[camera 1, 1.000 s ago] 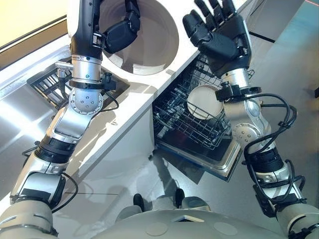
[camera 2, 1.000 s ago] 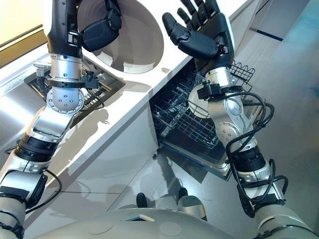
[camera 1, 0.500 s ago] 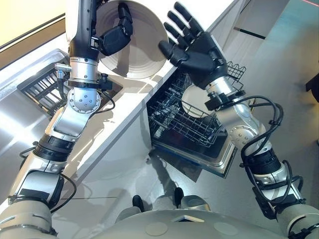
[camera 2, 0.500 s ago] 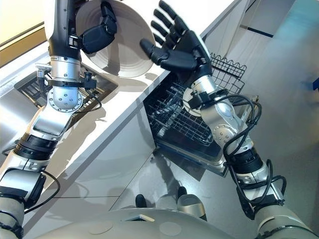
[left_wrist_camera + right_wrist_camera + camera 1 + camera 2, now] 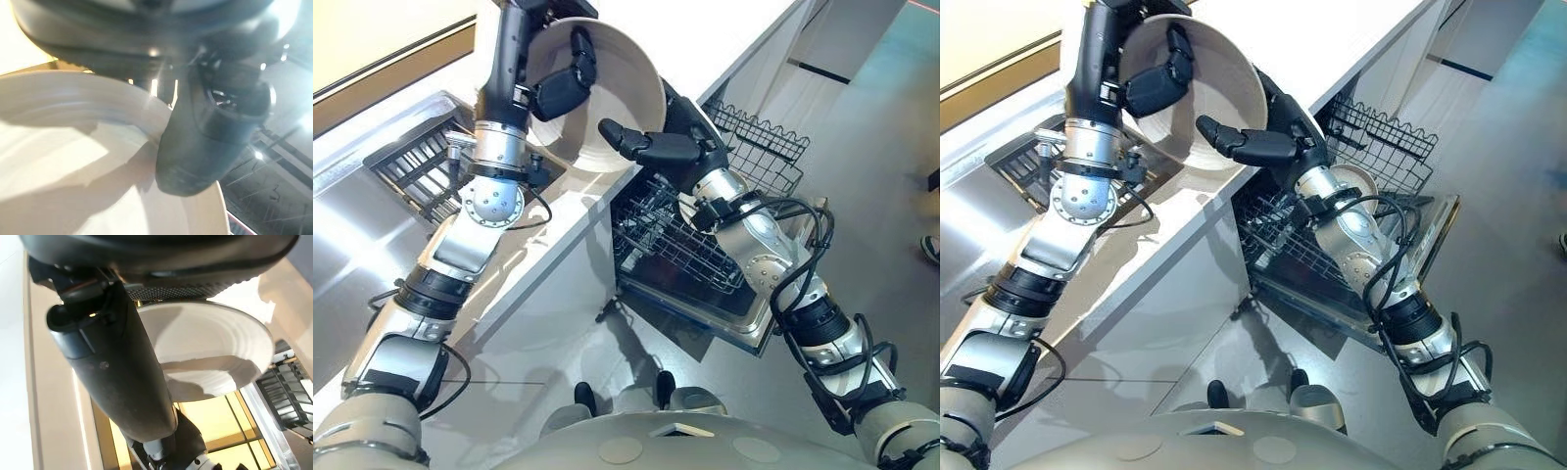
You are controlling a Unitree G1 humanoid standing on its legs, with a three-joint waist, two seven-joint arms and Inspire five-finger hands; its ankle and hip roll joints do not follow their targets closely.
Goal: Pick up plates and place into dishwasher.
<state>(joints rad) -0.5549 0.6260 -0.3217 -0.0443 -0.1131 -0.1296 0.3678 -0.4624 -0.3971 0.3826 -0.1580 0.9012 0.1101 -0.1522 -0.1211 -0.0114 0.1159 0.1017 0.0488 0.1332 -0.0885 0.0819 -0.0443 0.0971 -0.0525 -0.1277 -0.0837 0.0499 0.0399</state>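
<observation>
Upper centre, my left hand pinches the plate by its rim above the counter, with my right hand partly behind it, grip I cannot tell; a mistimed handover could drop it short of the rack.

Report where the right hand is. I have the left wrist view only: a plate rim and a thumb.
Observer: The right hand is at the held plate's lower rim, thumb stretched across it.
Operator: Locate the dishwasher.
Observer: Its lower rack is pulled out directly below the right forearm.
Operator: Tell me what's loaded.
Observer: One white plate stands in that rack.
</observation>
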